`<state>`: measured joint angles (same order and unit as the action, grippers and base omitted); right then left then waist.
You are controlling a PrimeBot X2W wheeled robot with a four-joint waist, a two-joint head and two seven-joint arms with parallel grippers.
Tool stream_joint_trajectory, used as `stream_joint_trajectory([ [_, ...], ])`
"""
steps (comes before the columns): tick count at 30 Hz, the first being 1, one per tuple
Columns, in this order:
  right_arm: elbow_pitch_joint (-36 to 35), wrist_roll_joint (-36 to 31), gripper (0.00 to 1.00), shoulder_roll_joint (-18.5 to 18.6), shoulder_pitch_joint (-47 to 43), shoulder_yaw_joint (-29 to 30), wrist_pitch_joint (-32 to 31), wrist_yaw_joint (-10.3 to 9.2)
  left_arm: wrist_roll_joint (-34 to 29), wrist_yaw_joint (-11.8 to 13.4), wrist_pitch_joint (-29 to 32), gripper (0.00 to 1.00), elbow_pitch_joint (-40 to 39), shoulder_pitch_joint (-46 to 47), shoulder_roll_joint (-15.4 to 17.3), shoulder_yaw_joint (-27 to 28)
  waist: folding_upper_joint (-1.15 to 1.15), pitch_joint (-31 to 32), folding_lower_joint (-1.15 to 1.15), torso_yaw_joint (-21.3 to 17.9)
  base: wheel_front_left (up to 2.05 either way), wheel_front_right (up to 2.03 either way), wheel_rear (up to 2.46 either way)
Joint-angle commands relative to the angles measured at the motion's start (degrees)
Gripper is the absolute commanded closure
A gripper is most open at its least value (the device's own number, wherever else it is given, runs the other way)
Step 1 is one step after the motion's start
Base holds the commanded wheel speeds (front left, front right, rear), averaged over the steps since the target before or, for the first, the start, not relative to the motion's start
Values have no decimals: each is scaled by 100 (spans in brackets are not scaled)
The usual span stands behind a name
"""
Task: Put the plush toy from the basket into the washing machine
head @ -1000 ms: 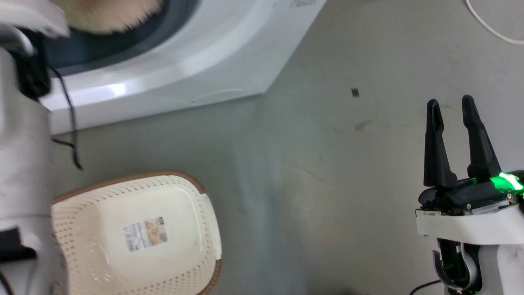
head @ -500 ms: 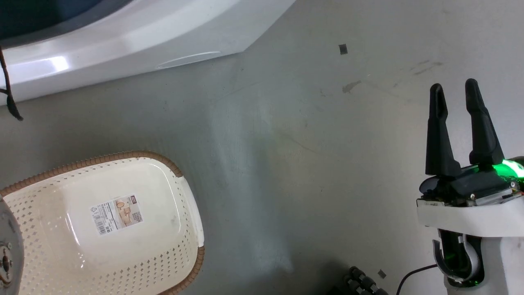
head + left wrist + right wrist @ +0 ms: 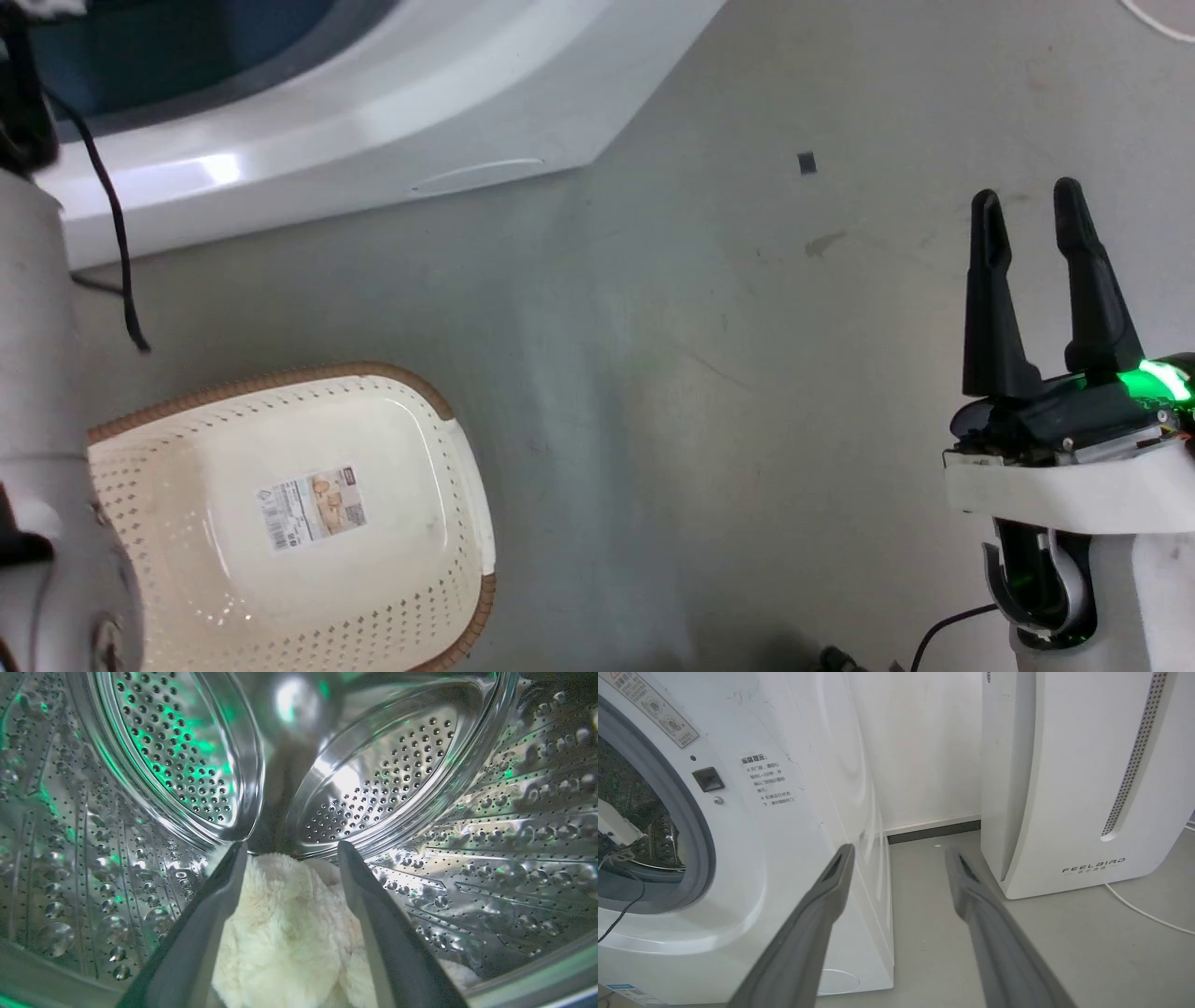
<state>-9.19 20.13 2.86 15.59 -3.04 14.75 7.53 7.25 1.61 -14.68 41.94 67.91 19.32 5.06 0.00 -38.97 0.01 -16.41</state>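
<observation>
The plush toy [image 3: 285, 933], cream and fluffy, lies low in the washing machine's steel drum [image 3: 397, 779]. My left gripper [image 3: 289, 851] reaches into the drum and stands open, one finger on each side of the toy. In the head view the washing machine [image 3: 373, 103] fills the top left, and my pale left forearm [image 3: 33, 373] runs up the left edge toward it. The basket [image 3: 280, 513] sits on the floor at the lower left with just its paper label inside. My right gripper [image 3: 1027, 196] hovers open over bare floor at the right, holding nothing. The right wrist view shows the right gripper [image 3: 900, 850] facing the washing machine's [image 3: 784, 858] corner.
A white FEELBIRD appliance [image 3: 1064, 788] stands right of the washer with a floor gap between them. A white cable [image 3: 1143, 912] trails from it. A black cable [image 3: 112, 243] hangs from my left arm. Grey floor [image 3: 700, 373] stretches between basket and right gripper.
The head camera dipped and then rose again, shifting the whole picture. The plush toy seen at the porthole's edge a second ago has left the head view. The right gripper stays open.
</observation>
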Motion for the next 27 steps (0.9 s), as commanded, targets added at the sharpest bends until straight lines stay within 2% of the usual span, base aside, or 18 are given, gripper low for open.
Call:
stream_joint_trajectory([
  [1, 28, -38, 0, 1, 5, 1, 25, -4, 31, 25, -31, 0, -108, -193, -42, 61, 0, 192, -1, 105, 0, 0, 0],
  [10, 145, -281, 0, 1, -253, 64, 25, -4, -244, 161, -31, 0, -951, -1706, -547, 20, 0, 940, -1, 483, 0, 0, 0],
  [17, 245, -469, 0, 1, -514, 164, 25, -4, -308, 155, -31, 0, -1807, -2832, -1000, 26, 0, 1543, -1, 812, 0, 0, 0],
  [27, 419, -623, 0, 1, -1002, 201, 25, -4, -465, 120, -31, 0, -2644, -4361, -1344, -39, 0, 2477, -1, 1099, 0, 0, 0],
])
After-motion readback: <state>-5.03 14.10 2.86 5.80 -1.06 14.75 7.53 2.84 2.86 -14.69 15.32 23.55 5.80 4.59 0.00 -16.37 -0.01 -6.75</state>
